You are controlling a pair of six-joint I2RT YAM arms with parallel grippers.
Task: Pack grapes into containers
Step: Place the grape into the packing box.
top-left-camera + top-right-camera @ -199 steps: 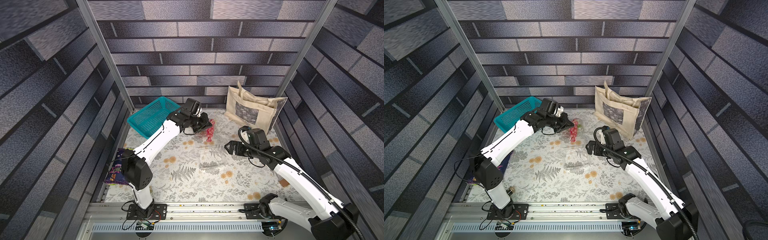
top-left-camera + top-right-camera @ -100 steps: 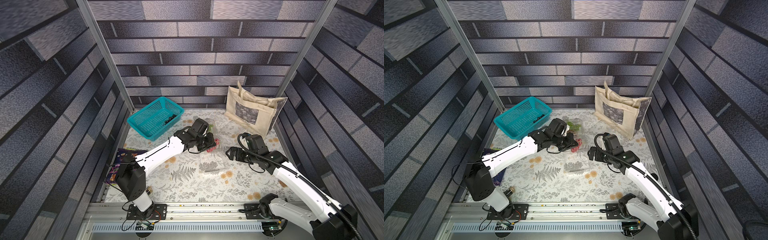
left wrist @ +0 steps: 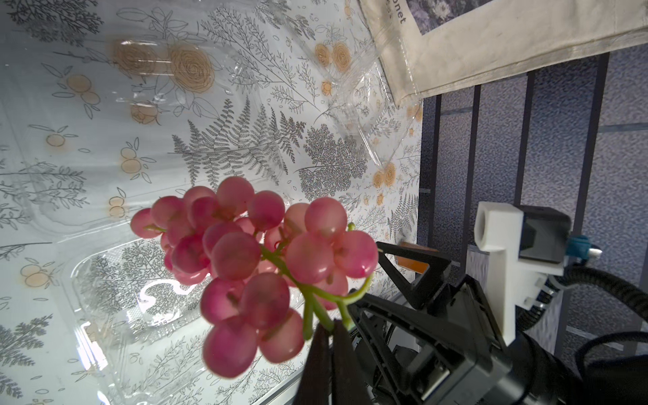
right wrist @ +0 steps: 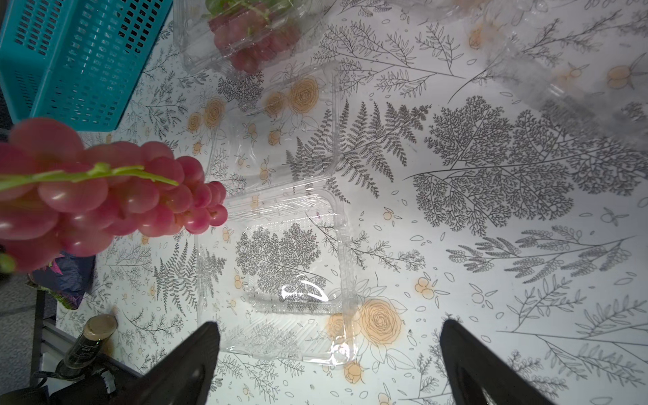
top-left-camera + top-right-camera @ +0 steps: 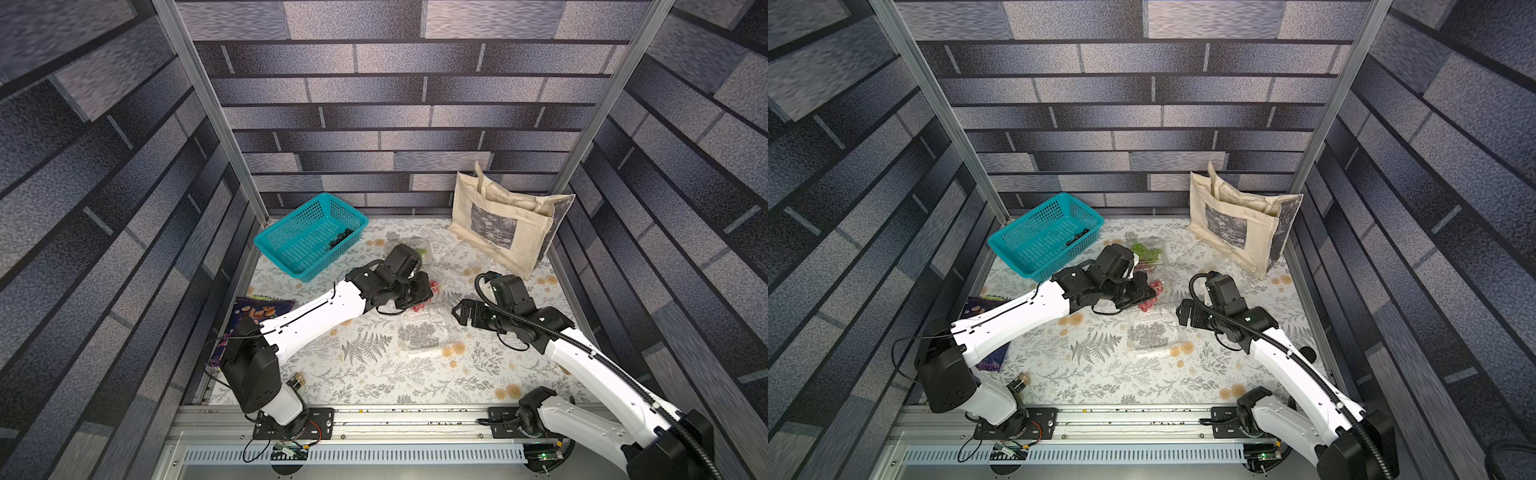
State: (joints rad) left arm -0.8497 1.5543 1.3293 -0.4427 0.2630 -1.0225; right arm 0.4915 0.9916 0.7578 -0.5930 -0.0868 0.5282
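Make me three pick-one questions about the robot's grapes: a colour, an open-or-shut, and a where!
1. The bunch in the left gripper is: A green, B red, C black.
2. The right gripper is: A open, B shut on the bunch, C shut, empty.
3. The black grapes lie in: A the left gripper, B the right gripper, C the teal basket.
B: its grapes look pink-red in the left wrist view. A: its jaws stand wide apart. C: a dark cluster lies on the basket's floor.

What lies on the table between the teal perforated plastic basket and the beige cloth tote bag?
A clear plastic clamshell box holding green and red grapes, seen in both top views.
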